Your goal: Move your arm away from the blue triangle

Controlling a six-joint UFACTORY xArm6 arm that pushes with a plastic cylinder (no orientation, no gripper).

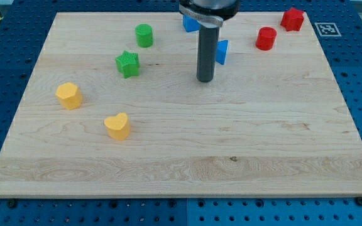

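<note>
Sitting on the wooden worktop [187, 157], my tip [205, 80] is resting just left of the blue triangle [222, 52], seemingly apart; I am carrying no fingers, holding nothing. Sweeping rightward or toward the view's top is risking nudging it, or the blue block [189, 25] behind.

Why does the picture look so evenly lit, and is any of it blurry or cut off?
In the camera view the light is soft and diffuse: the green star and yellow heart cast only faint shadows, with no glare on the wooden board. Blocks look sharp. The arm is cropped at the view's top; my tip sits just left of the blue triangle.
</note>
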